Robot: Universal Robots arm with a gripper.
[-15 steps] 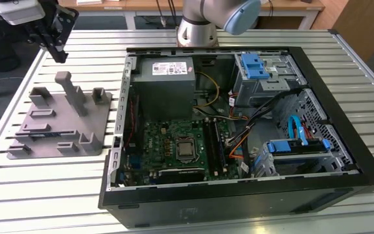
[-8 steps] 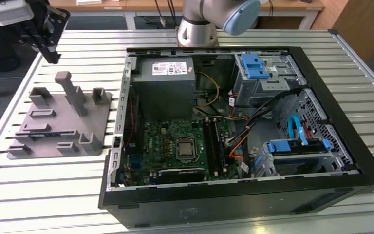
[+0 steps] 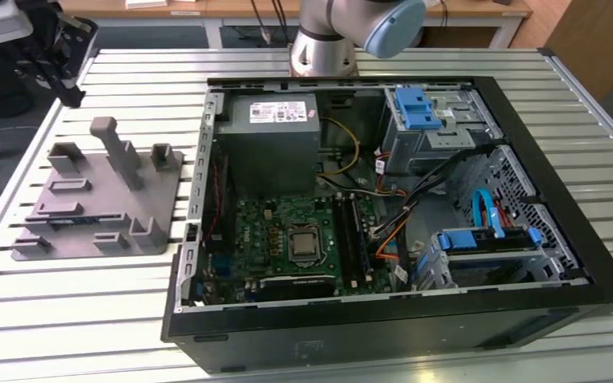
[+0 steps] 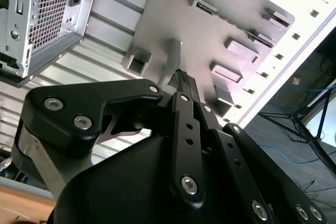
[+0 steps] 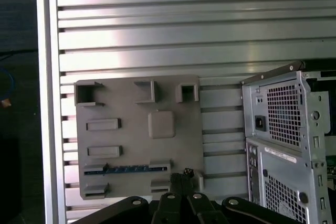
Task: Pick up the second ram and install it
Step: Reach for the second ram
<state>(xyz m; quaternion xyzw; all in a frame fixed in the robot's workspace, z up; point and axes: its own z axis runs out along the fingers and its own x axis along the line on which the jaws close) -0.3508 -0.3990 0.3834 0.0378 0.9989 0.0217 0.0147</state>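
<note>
While the pincer (image 5: 185,174) is seen closed and empty over the tray (image 5: 136,98), the ram (image 5: 128,169), judged light, stiff and fragile, is best taken by its upper edge.

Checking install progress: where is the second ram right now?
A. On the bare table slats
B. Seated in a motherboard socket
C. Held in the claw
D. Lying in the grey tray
D: the dark-blue second ram lies along a slot of the grey tray, with the claw poised over the tray's edge.
</note>
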